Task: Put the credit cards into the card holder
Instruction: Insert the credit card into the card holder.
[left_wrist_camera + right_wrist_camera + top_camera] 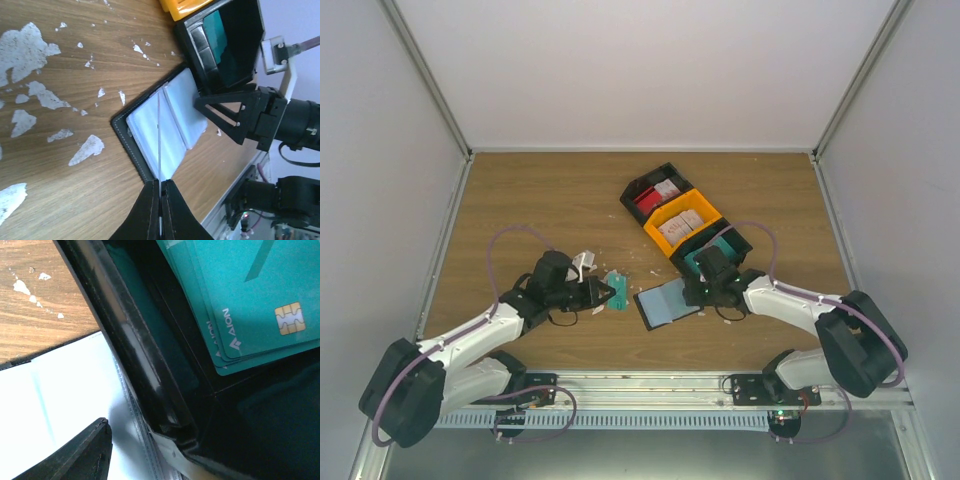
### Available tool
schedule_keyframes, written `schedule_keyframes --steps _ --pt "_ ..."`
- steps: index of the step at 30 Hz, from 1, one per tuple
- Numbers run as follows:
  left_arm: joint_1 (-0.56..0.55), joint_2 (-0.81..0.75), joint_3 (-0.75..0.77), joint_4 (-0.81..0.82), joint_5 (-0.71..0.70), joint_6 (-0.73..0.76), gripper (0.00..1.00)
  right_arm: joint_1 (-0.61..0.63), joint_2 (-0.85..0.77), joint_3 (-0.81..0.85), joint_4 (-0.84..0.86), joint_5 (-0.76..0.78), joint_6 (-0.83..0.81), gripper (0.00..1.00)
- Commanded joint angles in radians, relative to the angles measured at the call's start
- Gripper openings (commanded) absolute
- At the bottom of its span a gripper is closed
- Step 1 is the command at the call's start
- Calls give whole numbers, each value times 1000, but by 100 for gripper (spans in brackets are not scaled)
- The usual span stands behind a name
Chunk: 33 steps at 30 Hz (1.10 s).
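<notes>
The card holder lies open on the table, its clear inner sleeves facing up. My left gripper is shut on a teal credit card, just left of the holder. In the left wrist view the gripper holds that card edge-on, pointing at the holder's fold. My right gripper stands open over the holder's right edge, against the black bin. Only one finger shows in the right wrist view, above the sleeves. More teal credit cards lie in that bin.
Three bins stand in a diagonal row at the back right: a black one with red-and-white cards, a yellow one with whitish cards, and a black one with teal cards. White flecks dot the wood.
</notes>
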Motion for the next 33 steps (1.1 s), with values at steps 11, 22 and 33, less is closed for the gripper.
schedule_keyframes --steps 11,22,33 --pt "-119 85 -49 299 -63 -195 0 60 -15 -37 21 -152 74 40" --pt "-264 215 -55 390 -255 -278 0 188 -10 1 -35 -22 193 49" --pt "-333 334 -74 511 -359 -390 0 219 28 -1 -40 -53 205 38"
